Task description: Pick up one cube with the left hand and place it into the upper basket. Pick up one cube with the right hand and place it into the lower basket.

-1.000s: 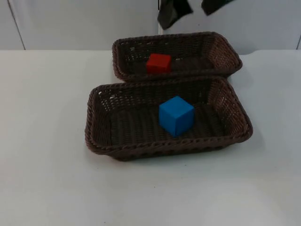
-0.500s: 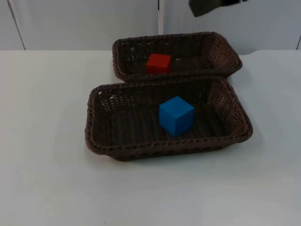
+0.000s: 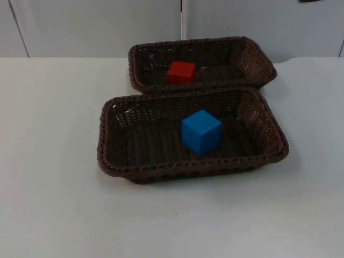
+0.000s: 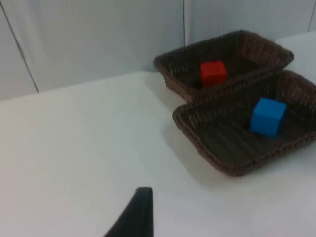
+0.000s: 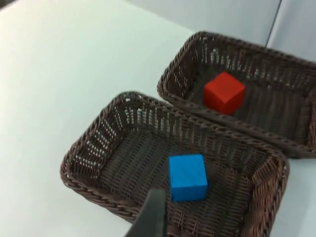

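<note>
White table top [image 3: 54, 204], plain and matte, spread from 3 o'clock round through 6 to 9 o'clock in the top view. Bare and evenly lit at 6 o'clock, faintly shaded toward 4 o'clock. Met at 12 o'clock by the grey partition wall [image 3: 97, 27], upright, along one straight horizontal line. Wall divided by a dark middle seam [image 3: 181, 19], vertical, at 12 o'clock. Fainter slanted left seam [image 3: 18, 29] toward 10 o'clock; thin right seam [image 3: 341, 48] toward 2 o'clock. Panels between the seams smooth, pale, unmarked.
</note>
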